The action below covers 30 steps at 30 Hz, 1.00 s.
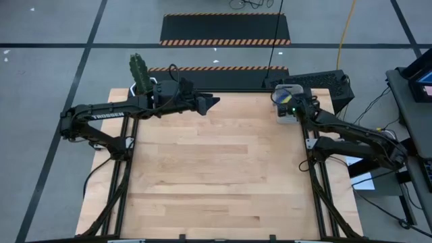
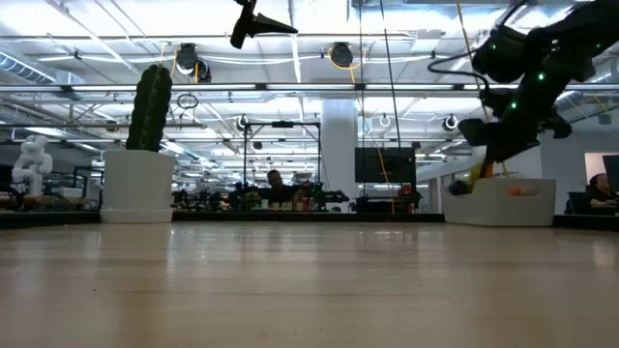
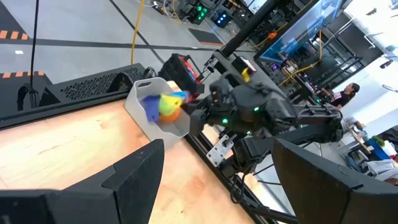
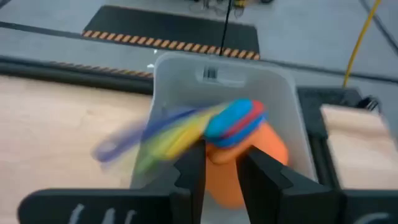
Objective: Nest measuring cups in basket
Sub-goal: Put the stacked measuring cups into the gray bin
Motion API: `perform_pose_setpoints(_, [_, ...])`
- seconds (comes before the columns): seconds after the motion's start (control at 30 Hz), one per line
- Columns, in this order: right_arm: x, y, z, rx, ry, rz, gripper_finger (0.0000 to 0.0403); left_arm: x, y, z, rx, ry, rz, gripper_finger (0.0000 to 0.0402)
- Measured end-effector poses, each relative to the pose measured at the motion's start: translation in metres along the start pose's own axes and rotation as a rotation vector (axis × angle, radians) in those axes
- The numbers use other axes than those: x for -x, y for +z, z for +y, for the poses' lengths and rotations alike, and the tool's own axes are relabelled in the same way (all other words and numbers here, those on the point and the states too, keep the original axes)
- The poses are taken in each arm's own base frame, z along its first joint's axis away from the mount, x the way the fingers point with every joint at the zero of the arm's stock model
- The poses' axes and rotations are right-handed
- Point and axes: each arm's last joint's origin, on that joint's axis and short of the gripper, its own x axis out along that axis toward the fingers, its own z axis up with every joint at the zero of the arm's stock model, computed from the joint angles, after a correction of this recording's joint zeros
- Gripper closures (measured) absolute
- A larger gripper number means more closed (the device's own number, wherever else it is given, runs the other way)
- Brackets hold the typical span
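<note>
The basket (image 4: 211, 65) stands at the table's far right corner (image 1: 283, 112). The nested measuring cups (image 4: 233, 124) sit in its mouth: an orange bowl outermost, red and blue bowls inside it, and blue, yellow and green handles fanned out and blurred. My right gripper (image 4: 224, 171) is over the basket, shut on that stack (image 2: 477, 177). My left gripper (image 1: 212, 102) hangs open high over the table's far middle, touching nothing (image 3: 224, 186). My right gripper has the orange cup's bowl (image 4: 224, 155) behind its two fingers, reaching out past the right one. The fingers slant down toward the table's far edge. The other cups sit nested in that bowl. Whether the stack rests on the basket's floor cannot be told.
A white pot with a green cactus (image 1: 140, 73) stands at the far left corner (image 2: 138, 179). The bare wooden tabletop (image 1: 216, 175) stretches between the arms. A dark box (image 1: 324, 84) sits just beyond the basket, off the table.
</note>
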Motion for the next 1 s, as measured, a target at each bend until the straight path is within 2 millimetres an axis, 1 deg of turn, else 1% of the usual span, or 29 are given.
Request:
perform_pose_setpoints(0.2, [-0.011,-0.016,0.001,-0.036,0.016,0.012,0.0357,0.0,0.0,0.0,0.002,-0.013,0.012,0.0103])
perform_pose_setpoints(0.3, [-0.013,-0.018,0.0,-0.06,0.004,0.022,0.0373,0.0,-0.001,0.0,0.002,-0.013,0.017,0.0103])
perform_pose_setpoints(0.4, [-0.013,-0.019,-0.001,-0.076,0.002,0.028,0.0378,0.0,-0.001,0.0,0.002,-0.011,0.018,0.0103])
perform_pose_setpoints(0.5, [-0.013,-0.019,-0.001,-0.084,0.004,0.028,0.0372,0.0,-0.001,0.0,0.002,-0.011,0.018,0.0103])
perform_pose_setpoints(0.8, [-0.007,-0.016,-0.004,-0.114,0.043,0.007,0.0338,0.0,-0.001,0.0,0.001,-0.011,0.018,0.0103])
perform_pose_setpoints(1.0, [-0.002,-0.016,-0.007,-0.168,0.07,0.015,0.0328,0.0,-0.001,0.0,-0.003,-0.011,0.018,0.0103])
